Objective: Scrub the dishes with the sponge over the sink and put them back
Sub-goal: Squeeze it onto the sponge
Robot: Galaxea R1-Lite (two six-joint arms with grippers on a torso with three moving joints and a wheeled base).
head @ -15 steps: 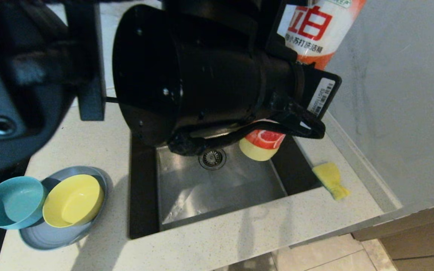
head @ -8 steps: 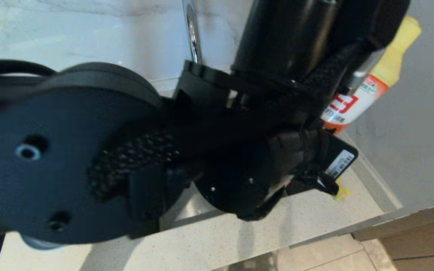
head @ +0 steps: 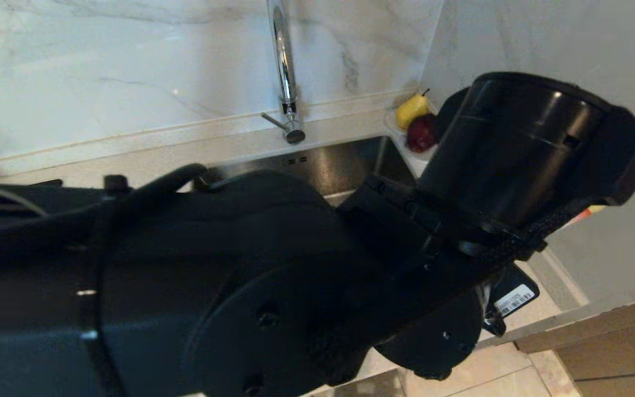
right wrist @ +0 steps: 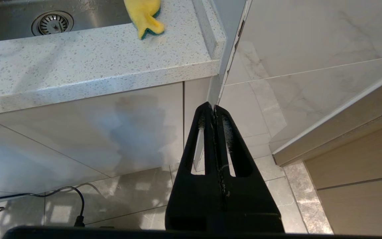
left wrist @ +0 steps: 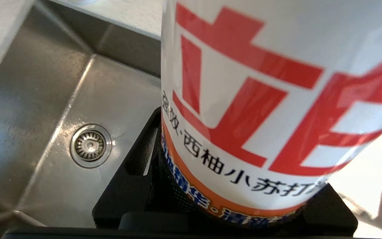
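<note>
My left gripper [left wrist: 230,199] is shut on a white and orange detergent bottle [left wrist: 277,99] with red lettering, held above the sink [left wrist: 45,99] beside its round drain [left wrist: 91,145]. In the head view my left arm [head: 240,286] fills most of the picture and only a sliver of the bottle [head: 585,215] shows. It hides the dishes there. The yellow sponge [right wrist: 143,15], its green layer underneath, lies crumpled on the counter by the sink's corner. My right gripper [right wrist: 213,111] hangs shut and empty below the counter's front edge.
A chrome gooseneck tap [head: 284,71] rises behind the sink [head: 339,160]. A pear [head: 411,110] and a red apple [head: 421,134] sit in the back right corner. The wall [head: 571,49] stands close on the right. A cable [right wrist: 45,196] lies on the floor.
My left arm has swung across the head view with the bottle, which went from base-down over the sink to the right side. The arm now covers the dishes, sponge and sink basin.
</note>
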